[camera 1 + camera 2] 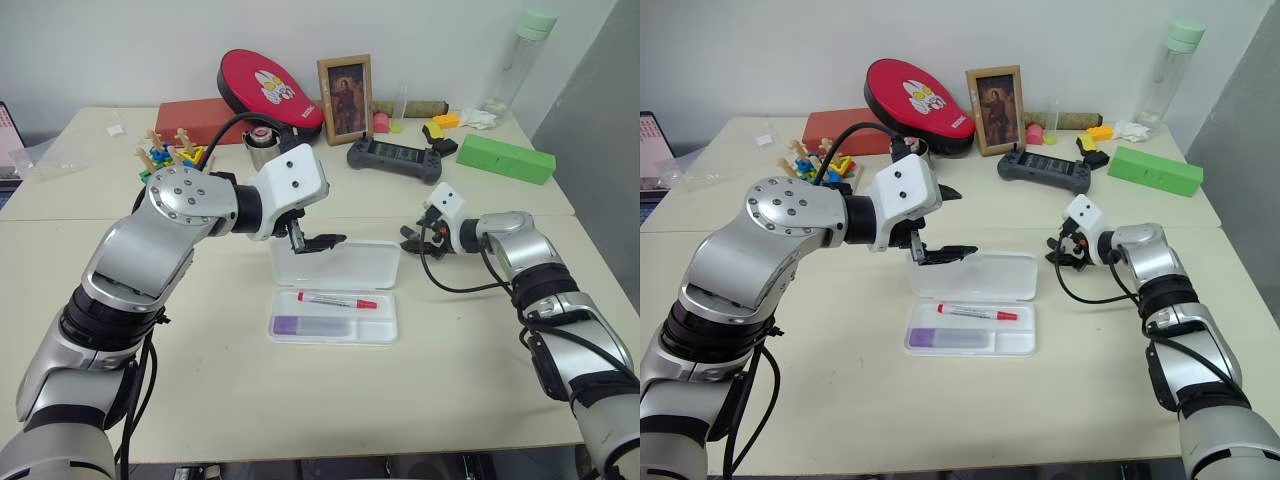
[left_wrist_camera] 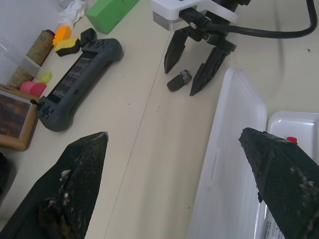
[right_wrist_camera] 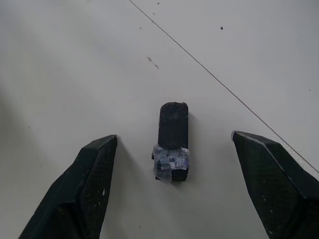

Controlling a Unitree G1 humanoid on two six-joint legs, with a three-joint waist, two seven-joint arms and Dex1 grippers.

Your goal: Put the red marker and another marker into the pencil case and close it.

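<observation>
The pencil case (image 1: pixel 391 322) lies open in the middle of the table, its white lid (image 1: pixel 355 266) folded flat toward the back. In its tray lie the red marker (image 1: pixel 337 300) and, in front of it, another marker (image 1: pixel 300 325), pale purple. My left gripper (image 1: pixel 318 241) hovers open over the lid's left end, and its black fingers (image 2: pixel 79 184) hold nothing. Right of the case, my right gripper (image 1: pixel 412 240) is open and low over the table. A small black block (image 3: pixel 173 132) lies between its fingers, apart from both.
Along the back stand a grey game controller (image 1: pixel 393 158), a green box (image 1: pixel 505 157), a picture frame (image 1: pixel 345 98), a red paddle case (image 1: pixel 270 88), a red box (image 1: pixel 200 118), a metal cup (image 1: pixel 263 148), coloured toy pieces (image 1: pixel 170 152) and a tall bottle (image 1: pixel 520 55).
</observation>
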